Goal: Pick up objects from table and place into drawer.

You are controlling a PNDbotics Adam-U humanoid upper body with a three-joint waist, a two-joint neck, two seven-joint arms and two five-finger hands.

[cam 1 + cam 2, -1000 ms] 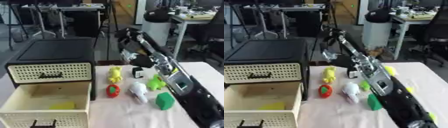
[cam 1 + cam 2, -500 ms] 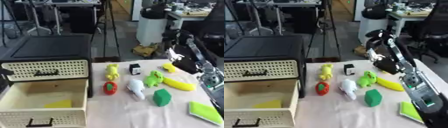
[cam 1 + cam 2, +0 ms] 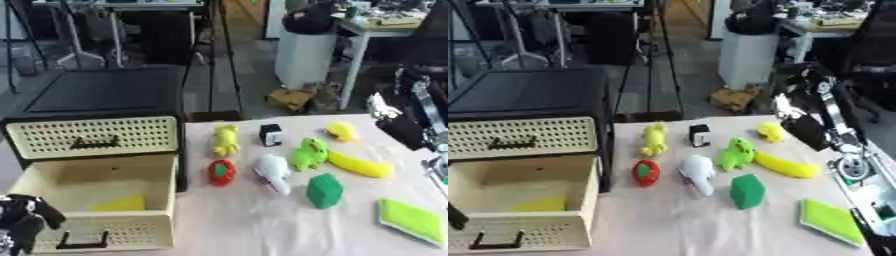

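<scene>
Several toys lie on the cloth-covered table: a yellow figure point(image 3: 226, 140), a black-and-white cube point(image 3: 270, 135), a small yellow piece point(image 3: 343, 131), a green animal point(image 3: 308, 152), a banana point(image 3: 359, 165), a red piece point(image 3: 220, 172), a white piece point(image 3: 274, 173), a green block point(image 3: 325, 190) and a flat green pad point(image 3: 411, 220). The cream lower drawer point(image 3: 52, 186) stands pulled out with a yellow thing point(image 3: 119, 202) inside. My right hand point(image 3: 798, 116) hangs above the table's right edge, beyond the banana, with nothing seen in it. At the lower left corner hovers my left hand point(image 3: 24, 218), relaxed and empty.
The drawer unit point(image 3: 101, 92) has a black top and a shut upper drawer point(image 3: 96, 136). My right forearm point(image 3: 852, 170) runs along the table's right side. Beyond the table are a white bin point(image 3: 306, 55), desks and stands on the floor.
My right arm has swung from above the toys out to the right edge of the table. The view has shifted, and my left hand now shows at the lower left.
</scene>
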